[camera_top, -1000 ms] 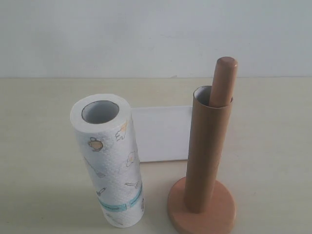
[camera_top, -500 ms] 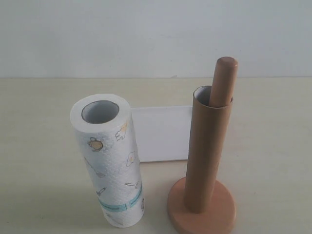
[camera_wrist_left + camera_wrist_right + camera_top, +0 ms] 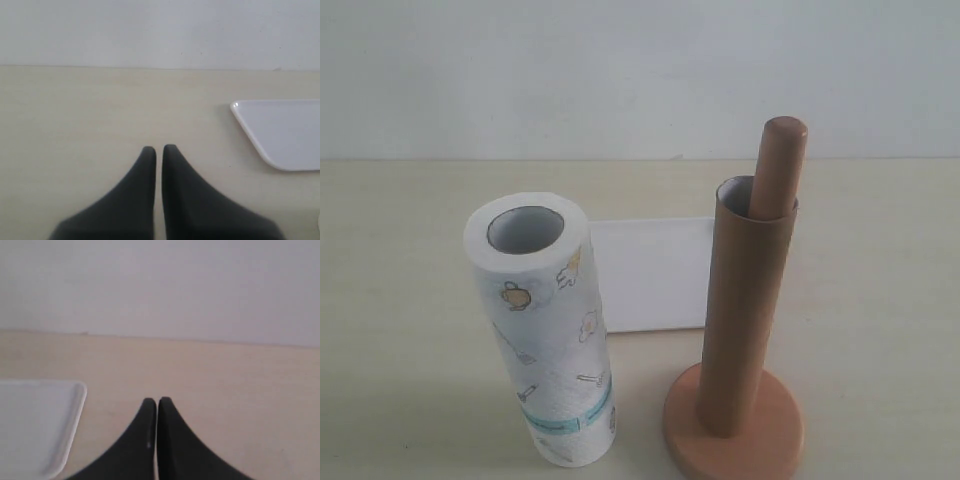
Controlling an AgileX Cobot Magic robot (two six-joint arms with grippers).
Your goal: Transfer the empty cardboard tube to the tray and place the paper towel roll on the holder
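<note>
The brown cardboard tube [image 3: 745, 310] stands upright, slipped over the pole of the wooden holder [image 3: 735, 430], whose rounded top [image 3: 782, 160] sticks out above the tube's rim. The white paper towel roll [image 3: 552, 335] stands on end to the left of the holder, grey core up, teal band near the bottom. The flat white tray [image 3: 650, 272] lies behind and between them; a corner shows in each wrist view [image 3: 280, 132] [image 3: 37, 425]. Neither gripper appears in the exterior view. My left gripper [image 3: 159, 149] is shut over bare table, holding nothing. My right gripper [image 3: 157, 401] is shut, also holding nothing.
The beige table [image 3: 400, 250] runs back to a plain white wall [image 3: 620, 70].
</note>
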